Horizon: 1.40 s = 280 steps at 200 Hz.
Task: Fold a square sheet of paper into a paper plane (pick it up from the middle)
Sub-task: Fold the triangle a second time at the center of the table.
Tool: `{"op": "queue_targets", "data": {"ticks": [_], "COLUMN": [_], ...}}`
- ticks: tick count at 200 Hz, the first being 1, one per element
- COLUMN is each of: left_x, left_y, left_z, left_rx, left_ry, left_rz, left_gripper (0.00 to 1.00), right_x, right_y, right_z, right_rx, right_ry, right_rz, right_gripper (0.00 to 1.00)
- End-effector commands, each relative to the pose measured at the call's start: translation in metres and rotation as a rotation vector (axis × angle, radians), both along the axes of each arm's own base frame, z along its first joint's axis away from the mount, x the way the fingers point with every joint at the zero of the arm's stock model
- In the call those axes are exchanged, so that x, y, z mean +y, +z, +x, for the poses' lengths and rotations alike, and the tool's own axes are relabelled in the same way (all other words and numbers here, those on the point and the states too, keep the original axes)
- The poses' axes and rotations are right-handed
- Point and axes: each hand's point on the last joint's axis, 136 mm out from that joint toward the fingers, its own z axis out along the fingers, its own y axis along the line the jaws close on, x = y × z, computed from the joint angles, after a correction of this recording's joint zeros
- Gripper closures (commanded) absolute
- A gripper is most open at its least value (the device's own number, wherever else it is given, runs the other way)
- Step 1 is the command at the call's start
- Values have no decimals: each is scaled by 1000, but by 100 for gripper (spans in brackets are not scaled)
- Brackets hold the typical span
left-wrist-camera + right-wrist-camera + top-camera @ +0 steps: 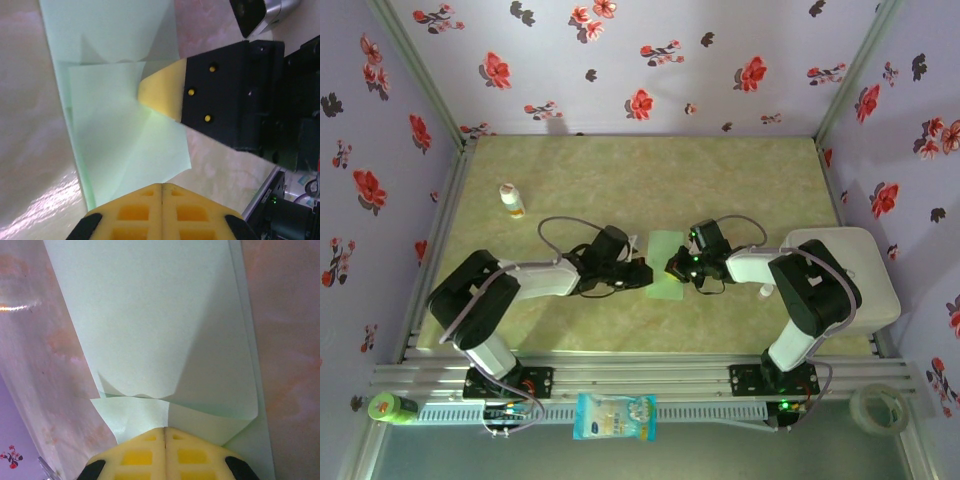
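Note:
The square sheet of paper [663,262], pale mint green, lies flat on the table between my two grippers, with flaps folded over onto it. In the left wrist view the paper [115,90] shows two overlapping flaps and creases. My left gripper [163,186] is shut, its yellow pads together at the paper's near edge, nothing between them. My right gripper [143,91] rests its yellow tip on the paper from the opposite side. In the right wrist view the paper [150,320] has a large flap curling up, and my right gripper [165,429] is shut with its tip on the folded layers.
A small white bottle [511,200] stands at the back left. A white box [865,262] sits at the right edge under the right arm. On the front rail are a green can [392,407], a white-and-blue packet [614,416] and a tape roll [878,408].

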Motion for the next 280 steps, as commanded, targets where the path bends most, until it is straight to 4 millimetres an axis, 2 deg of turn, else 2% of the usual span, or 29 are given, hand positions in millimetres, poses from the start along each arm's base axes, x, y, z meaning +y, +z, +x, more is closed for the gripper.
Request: {"op": "queue_targets", "data": {"ticks": [1,31,52,80,116,141,172,195,215,249,280], "left_x": [0,-4,2,19,42,51,40,26,14,-11,-19], "left_y": [-19,-28,-40,-59,-72,-65,-34,-7,6,4,-12], "left_z": [-6,-13,-17,-28,-45,-49,-38,-23,-7,12,19], "left_rx": [60,83,100,134,160,144,76,14,-15,-6,7], "left_ry": [-37,-68,-75,-74,-89,-91,-105,-90,-73,-93,-101], "left_rz": [52,58,86,172,254,280,237,170,129,108,131], "left_gripper": [99,98,98,98,98,98,98,98,98,99,99], "right_x": [-25,-28,-28,-30,-32,-32,-32,-31,-31,-31,-32], "right_y": [-31,-33,-35,-37,-39,-39,-39,-37,-34,-31,-31], "right_z": [-17,-19,-20,-22,-24,-24,-24,-23,-21,-20,-20], "right_rx": [93,96,99,103,107,107,108,103,95,91,91], "right_ry": [-32,-35,-34,-36,-32,-30,-27,-24,-25,-20,-18], "right_rz": [-141,-147,-149,-151,-162,-167,-167,-165,-170,-170,-178], "right_gripper": [100,100,100,100,100,100,100,100,100,100,100]}}
